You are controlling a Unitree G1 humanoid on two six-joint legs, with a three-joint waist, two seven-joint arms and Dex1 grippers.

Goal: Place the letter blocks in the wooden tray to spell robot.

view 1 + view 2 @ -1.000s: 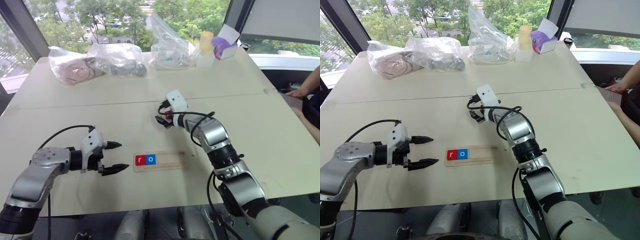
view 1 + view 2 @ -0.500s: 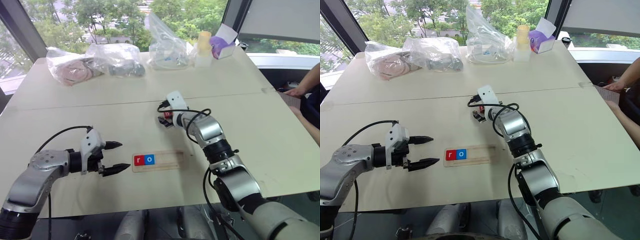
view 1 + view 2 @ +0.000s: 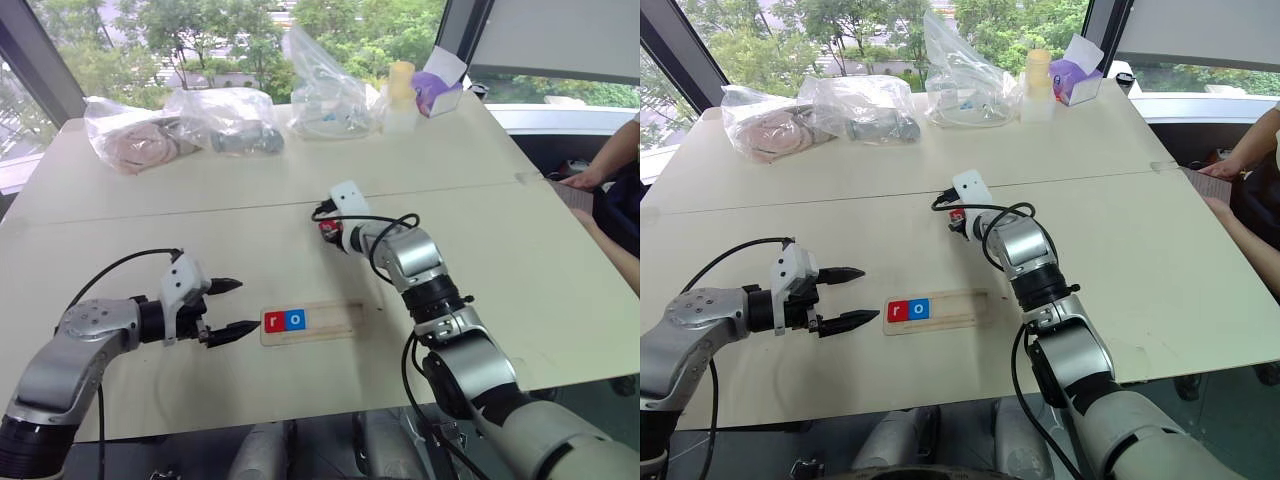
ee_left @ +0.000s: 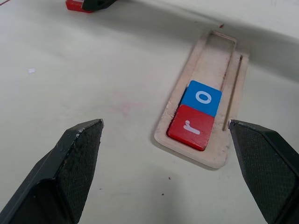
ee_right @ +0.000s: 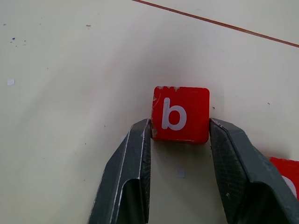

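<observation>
Right gripper (image 5: 180, 140) clamped on red b block (image 5: 181, 114), flat on table (image 3: 560, 290), beyond wooden tray (image 3: 340, 322). Another red block (image 5: 286, 173) just beside it. Tray's left end holds red r (image 4: 192, 127), then blue o (image 4: 202, 98). Left gripper (image 3: 234, 308) spread wide, empty, just left of tray.

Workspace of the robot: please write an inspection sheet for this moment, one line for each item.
Surface: pale table, a seam runs across it.
Job's things: wooden tray holds red r and blue o at its left end; the other slots are free. Red b block lies on the table; another red block lies near it.
Clutter: plastic bags, a pale bottle and a purple box at the far edge.
Grippers: left gripper open beside the tray; right gripper shut on the b block.
Cables: black cables along both arms.
Surroundings: windows with trees; a person's arm at the right.
</observation>
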